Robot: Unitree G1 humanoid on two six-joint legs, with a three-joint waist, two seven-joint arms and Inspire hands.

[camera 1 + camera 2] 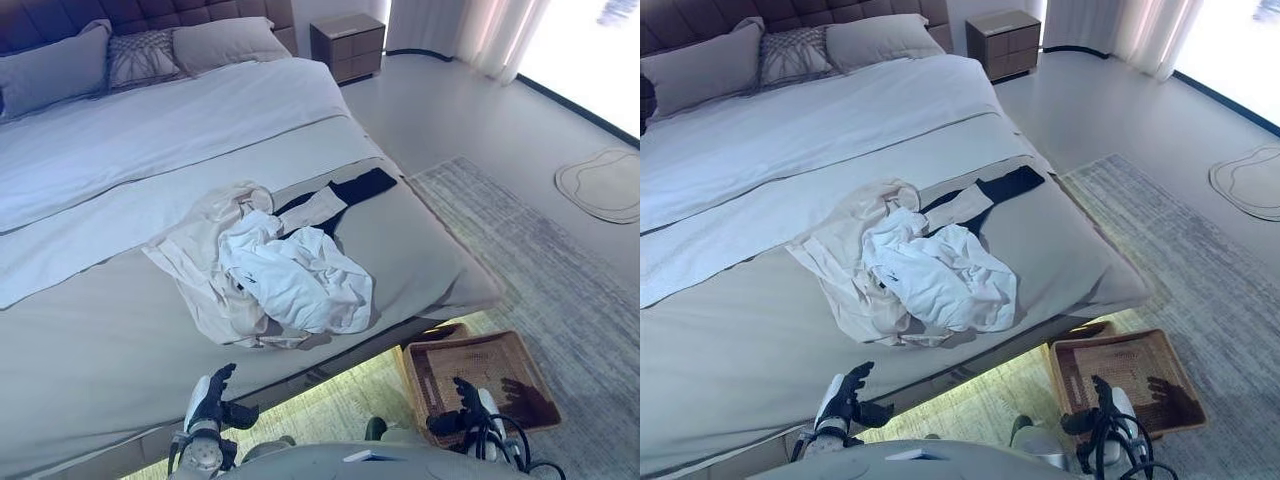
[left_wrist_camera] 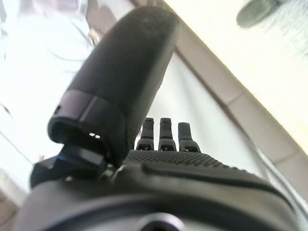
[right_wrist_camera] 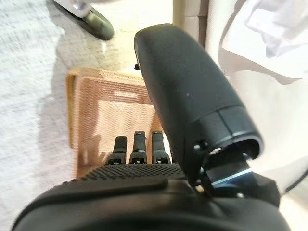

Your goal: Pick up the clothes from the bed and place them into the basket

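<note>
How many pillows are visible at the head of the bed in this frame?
3: a grey pillow on the left, a patterned cushion in the middle, and a grey pillow on the right. Others beyond the view's left edge may be hidden.

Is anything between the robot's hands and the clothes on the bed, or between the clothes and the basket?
Nothing visible. The clothes lie heaped near the bed's front edge, bare cover between them and the left hand. The right hand is over the basket, which stands open on the floor past the bed's corner.
</note>
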